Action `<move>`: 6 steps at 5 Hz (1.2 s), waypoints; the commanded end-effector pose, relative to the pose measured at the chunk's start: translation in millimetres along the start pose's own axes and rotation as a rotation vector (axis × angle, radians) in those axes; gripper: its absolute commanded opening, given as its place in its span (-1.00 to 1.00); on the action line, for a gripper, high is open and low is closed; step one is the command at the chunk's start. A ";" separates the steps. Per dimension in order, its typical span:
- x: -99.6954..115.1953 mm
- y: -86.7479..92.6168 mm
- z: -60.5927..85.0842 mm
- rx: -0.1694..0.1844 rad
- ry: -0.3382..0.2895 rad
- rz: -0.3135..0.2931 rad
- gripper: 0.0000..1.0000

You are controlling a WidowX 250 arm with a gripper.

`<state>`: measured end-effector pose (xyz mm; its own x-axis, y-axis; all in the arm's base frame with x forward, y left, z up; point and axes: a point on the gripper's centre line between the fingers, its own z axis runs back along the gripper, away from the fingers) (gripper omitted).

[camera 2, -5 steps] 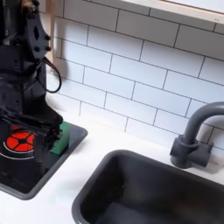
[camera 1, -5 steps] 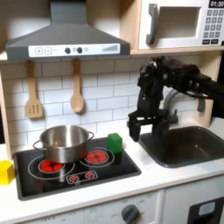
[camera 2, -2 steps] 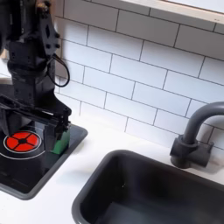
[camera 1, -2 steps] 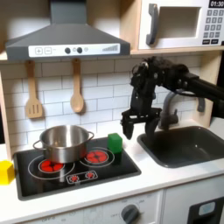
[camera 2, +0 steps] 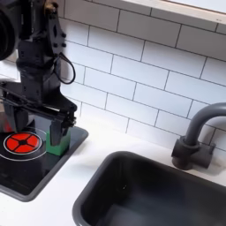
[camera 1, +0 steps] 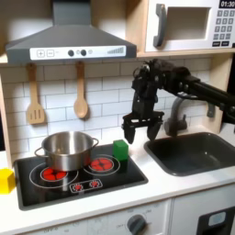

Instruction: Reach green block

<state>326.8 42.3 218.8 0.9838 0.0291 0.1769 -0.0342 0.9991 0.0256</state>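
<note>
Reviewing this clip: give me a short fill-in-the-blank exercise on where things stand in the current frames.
1. The green block sits at the corner of the ____, to the steel pot's right in the first exterior view.
2. The gripper hangs near the block with its jaws ____.
3. The small block at the first exterior view's left edge is ____ in colour.
4. Two wooden utensils hang on the ____ wall.

Missing words: stovetop; open; yellow; tiled
</note>
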 end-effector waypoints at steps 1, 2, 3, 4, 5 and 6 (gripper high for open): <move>17.2 1.6 -5.2 0.003 -0.006 -0.002 1.00; 22.4 2.8 -10.4 0.005 -0.004 -0.005 1.00; 27.2 4.6 -16.8 0.008 0.002 -0.010 1.00; 31.7 5.2 -22.2 0.007 0.006 -0.011 1.00; 35.4 4.1 -26.1 0.007 0.010 -0.016 1.00; 36.4 2.6 -30.0 0.005 0.020 -0.018 1.00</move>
<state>368.3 48.4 195.6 0.9873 0.0178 0.1579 -0.0231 0.9992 0.0317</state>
